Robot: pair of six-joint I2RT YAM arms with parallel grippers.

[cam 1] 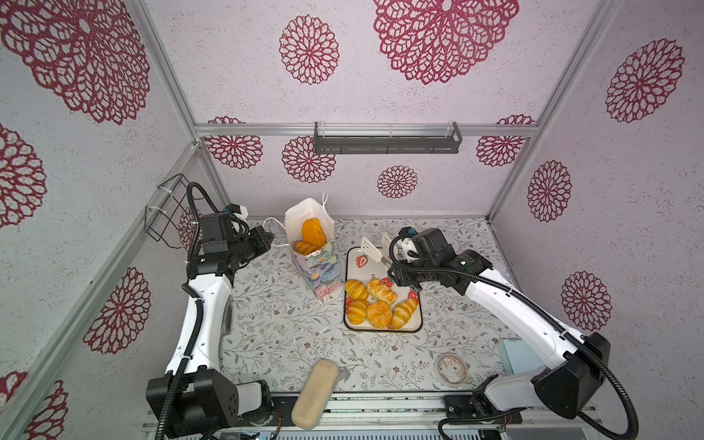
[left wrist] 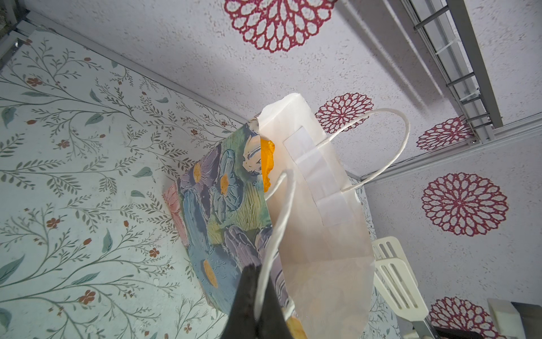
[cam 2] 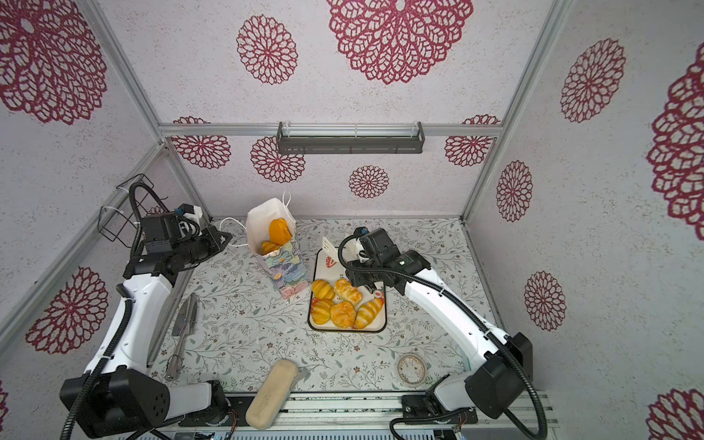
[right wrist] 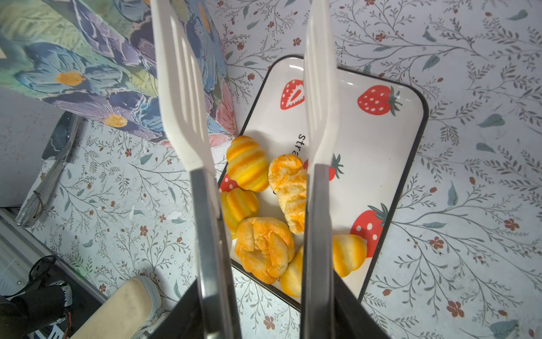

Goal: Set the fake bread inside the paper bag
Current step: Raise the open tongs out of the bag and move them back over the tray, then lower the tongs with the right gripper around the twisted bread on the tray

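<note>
The paper bag stands open behind the table's middle, with two orange pieces of fake bread inside. My left gripper is shut on the bag's white cord handle, to the bag's left. Several more pieces of fake bread lie on the strawberry plate to the bag's right. My right gripper, part open, holds white tongs, held over the plate's far end. The tong blades stand apart with nothing between them.
A pale beige block lies at the front edge, with a tape roll and a light blue box at front right. Metal utensils lie along the left side. A wire basket hangs on the left wall, a grey shelf on the back wall.
</note>
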